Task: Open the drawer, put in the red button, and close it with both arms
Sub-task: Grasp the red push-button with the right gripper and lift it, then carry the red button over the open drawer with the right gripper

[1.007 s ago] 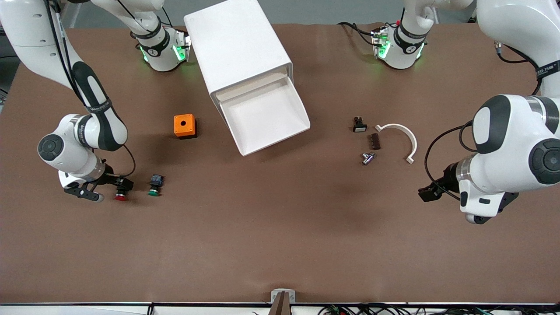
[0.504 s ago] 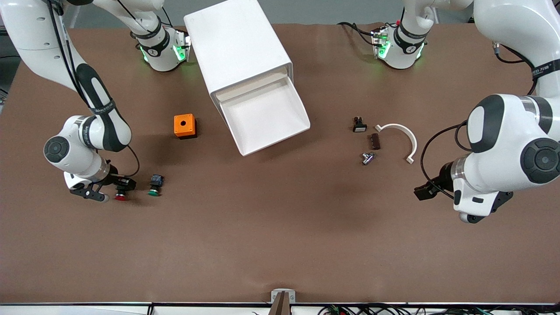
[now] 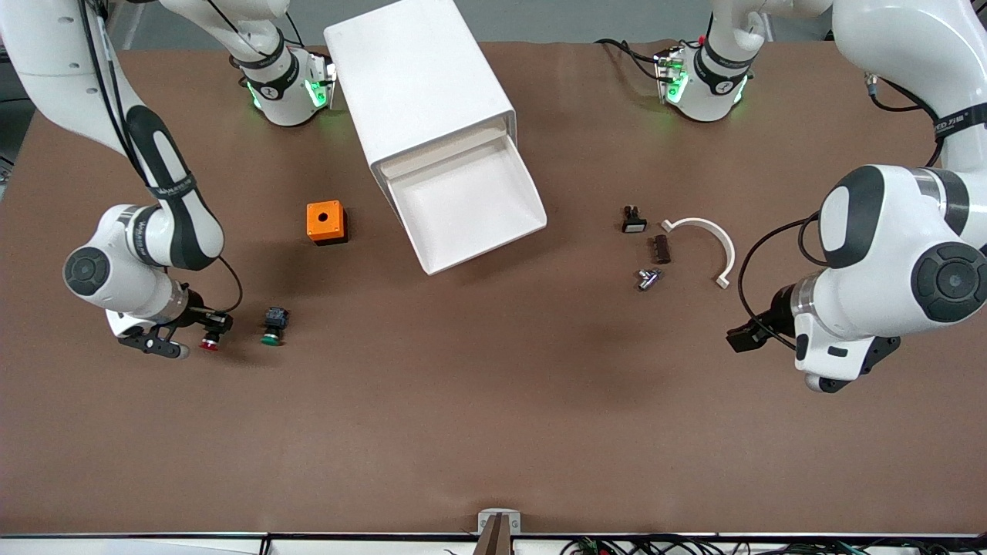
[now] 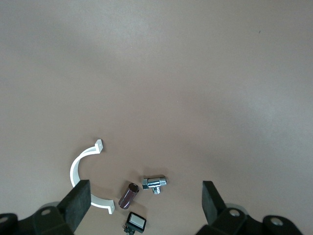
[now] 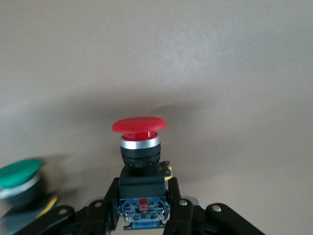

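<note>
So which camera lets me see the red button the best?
The right wrist view: the red button fills the middle, its round cap and black-and-blue body clear, gripped by the right gripper with jaws shut. The front view shows it tiny. The left wrist view doesn't show it.

Red button cap, green button cap, orange box, white drawer.

The right gripper clamps the red button low over the bench, just beside a green button. The drawer stands pulled open from the white cabinet. The left gripper hangs wide open near a white curved clip.
</note>
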Action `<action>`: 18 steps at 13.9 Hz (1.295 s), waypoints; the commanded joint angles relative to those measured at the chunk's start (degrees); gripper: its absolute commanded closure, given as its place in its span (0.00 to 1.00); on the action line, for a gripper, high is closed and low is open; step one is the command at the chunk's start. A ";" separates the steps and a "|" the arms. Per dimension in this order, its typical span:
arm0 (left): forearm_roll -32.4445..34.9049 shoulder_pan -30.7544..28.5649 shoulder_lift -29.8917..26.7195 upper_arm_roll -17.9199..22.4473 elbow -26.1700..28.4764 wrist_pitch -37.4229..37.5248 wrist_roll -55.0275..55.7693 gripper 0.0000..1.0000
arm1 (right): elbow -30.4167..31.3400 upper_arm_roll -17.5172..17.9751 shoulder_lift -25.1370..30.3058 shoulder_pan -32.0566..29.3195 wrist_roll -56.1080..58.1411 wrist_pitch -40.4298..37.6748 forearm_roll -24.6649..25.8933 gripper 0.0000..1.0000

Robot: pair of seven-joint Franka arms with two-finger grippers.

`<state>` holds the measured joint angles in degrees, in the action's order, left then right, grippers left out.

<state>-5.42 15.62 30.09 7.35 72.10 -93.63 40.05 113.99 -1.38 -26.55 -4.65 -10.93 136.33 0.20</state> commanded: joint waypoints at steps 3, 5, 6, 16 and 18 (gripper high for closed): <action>0.41 0.99 -1.79 -1.64 1.47 1.16 1.51 0.00 | -0.79 0.68 16.76 8.06 -17.25 -20.81 -3.26 1.00; 0.41 0.90 -2.32 -2.34 1.64 1.44 1.52 0.00 | -0.70 0.68 21.78 11.40 -24.01 -25.57 -8.00 1.00; 0.49 0.90 -2.32 -2.60 1.91 1.52 1.17 0.00 | -0.79 0.68 23.89 13.94 -28.48 -27.33 -8.55 1.00; 1.29 1.69 0.05 -2.61 1.82 -1.55 -1.99 0.00 | -3.69 0.59 25.06 39.70 -68.67 -23.14 -11.10 1.00; 1.29 1.69 0.75 -2.70 1.82 -2.34 -4.44 0.00 | -4.39 0.50 22.08 42.78 -73.07 -20.15 -11.01 1.00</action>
<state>-5.42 17.17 30.52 4.89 73.55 -94.76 37.85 111.40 0.09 -1.07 35.33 -80.08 114.13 -9.82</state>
